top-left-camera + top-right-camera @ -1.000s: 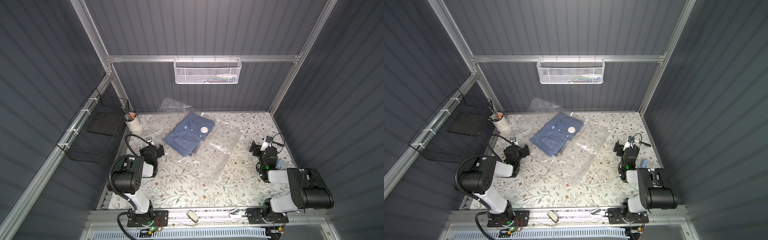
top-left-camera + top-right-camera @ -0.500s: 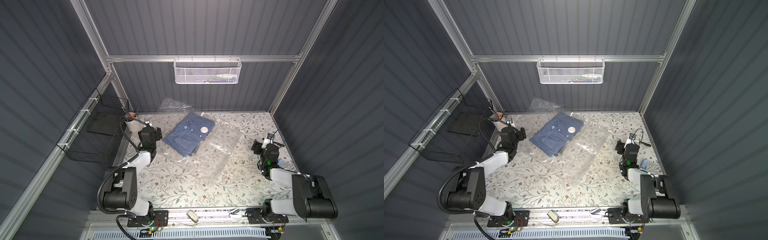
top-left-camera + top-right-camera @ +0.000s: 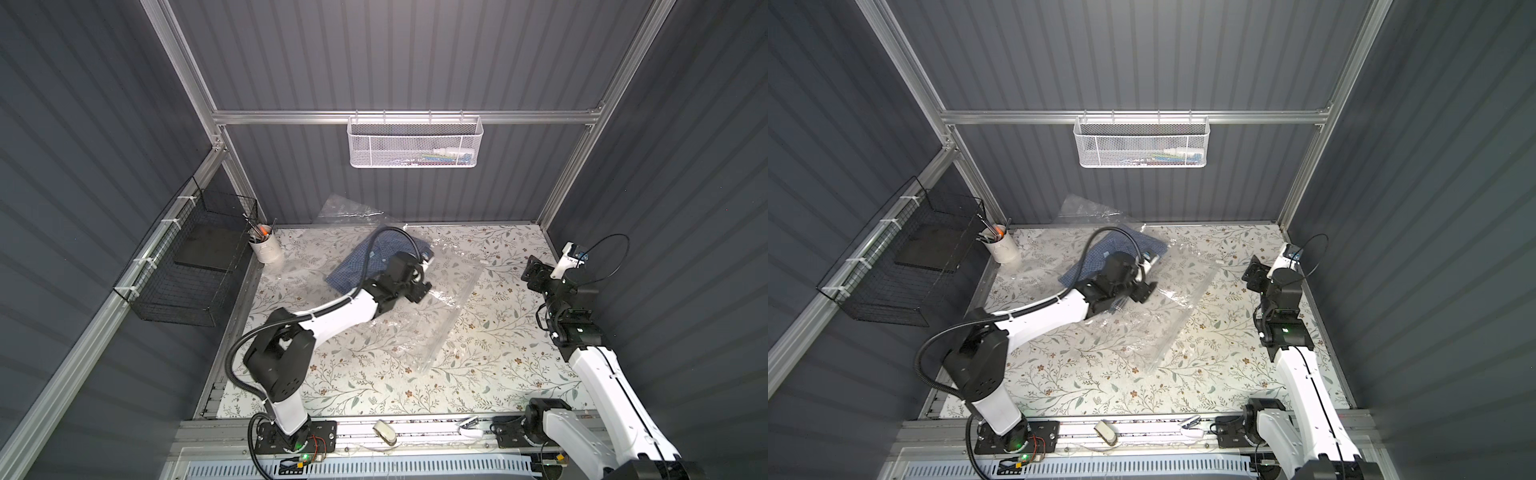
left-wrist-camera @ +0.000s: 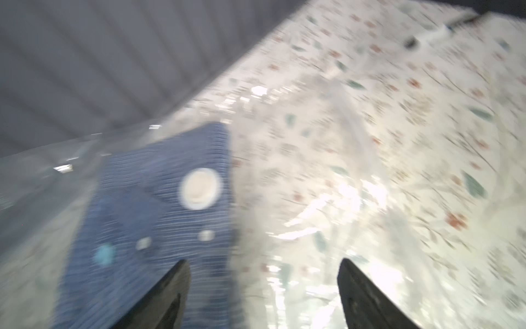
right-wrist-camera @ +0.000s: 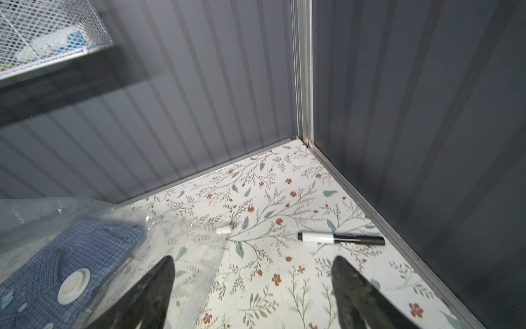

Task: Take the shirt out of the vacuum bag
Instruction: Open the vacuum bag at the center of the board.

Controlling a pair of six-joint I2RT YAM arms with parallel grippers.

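One vacuum bag (image 3: 436,320), long axis back-left to front-right

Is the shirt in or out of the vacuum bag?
In: the shirt lies under the clear vacuum bag film, its white valve cap on top.

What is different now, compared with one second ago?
The left gripper swung from the left side out over the vacuum bag and shirt. Its jaws are open and hold nothing. The right gripper shifted slightly toward the back wall and is also open and empty. Bag and shirt lie as before.
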